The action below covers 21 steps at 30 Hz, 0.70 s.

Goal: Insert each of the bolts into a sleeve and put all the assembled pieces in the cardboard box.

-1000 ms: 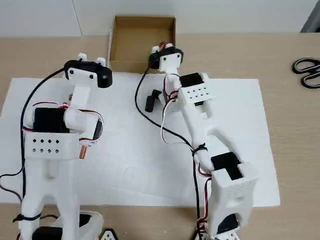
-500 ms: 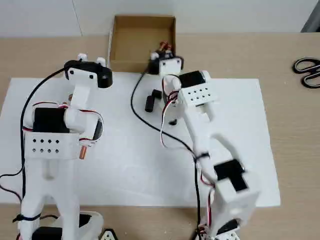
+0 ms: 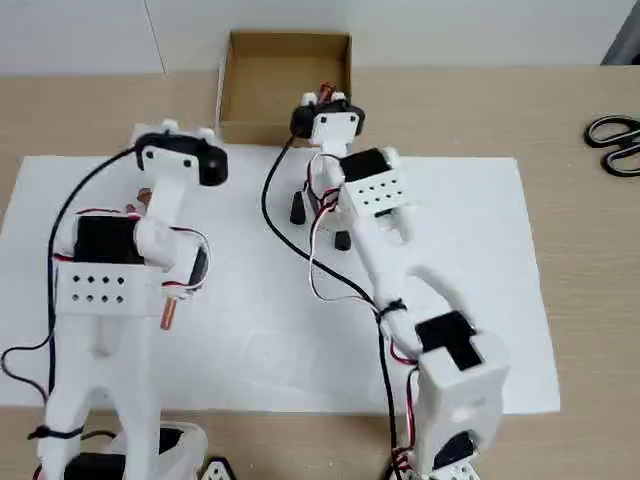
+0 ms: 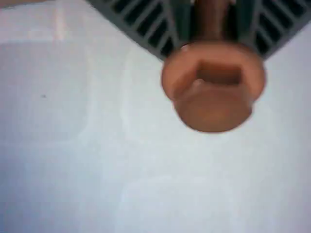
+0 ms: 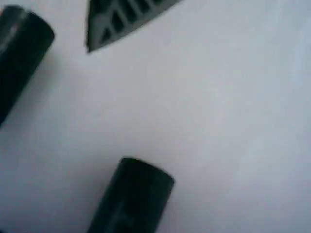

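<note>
Fingers (image 4: 141, 17) of the left gripper (image 4: 212, 24) are clenching a bolt (image 4: 214, 90) above the white sheet (image 3: 250, 340), presumably for insertion. Cardboard box (image 3: 285, 60) is waiting at the far edge; two black sleeves (image 3: 298, 207) are lying nearer, beside the right gripper (image 3: 325, 170), whose grip cannot be told.

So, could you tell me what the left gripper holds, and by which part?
A copper-coloured bolt, held by its shaft in the left gripper; its head is free.

Left tool (image 4: 212, 19) clamped, right arm (image 3: 382, 255) outstretched

Light wood desk (image 3: 580, 250), white foam sheet (image 3: 250, 340) laid across it, black scissors (image 3: 615, 140) at right edge, pale wall (image 3: 450, 30) behind
</note>
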Each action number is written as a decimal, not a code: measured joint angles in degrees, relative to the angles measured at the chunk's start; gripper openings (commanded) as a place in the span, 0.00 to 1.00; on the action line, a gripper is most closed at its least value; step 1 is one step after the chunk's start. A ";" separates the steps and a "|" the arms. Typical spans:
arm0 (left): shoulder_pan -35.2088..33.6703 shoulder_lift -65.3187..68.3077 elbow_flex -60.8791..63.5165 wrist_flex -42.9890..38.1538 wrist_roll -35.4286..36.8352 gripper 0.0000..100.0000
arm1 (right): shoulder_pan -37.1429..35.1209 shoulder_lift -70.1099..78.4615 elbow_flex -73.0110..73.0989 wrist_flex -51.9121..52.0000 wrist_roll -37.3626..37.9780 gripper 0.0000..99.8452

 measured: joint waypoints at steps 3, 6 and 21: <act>0.00 0.00 0.53 0.00 0.00 0.00 | 0.00 3.16 0.00 -1.85 -0.44 0.18; 0.00 0.00 0.53 -0.09 0.00 0.00 | 0.00 5.27 0.00 -3.52 -0.44 0.18; 0.00 0.00 0.53 -0.09 0.00 0.00 | 2.55 9.14 -0.09 -5.27 -0.44 0.00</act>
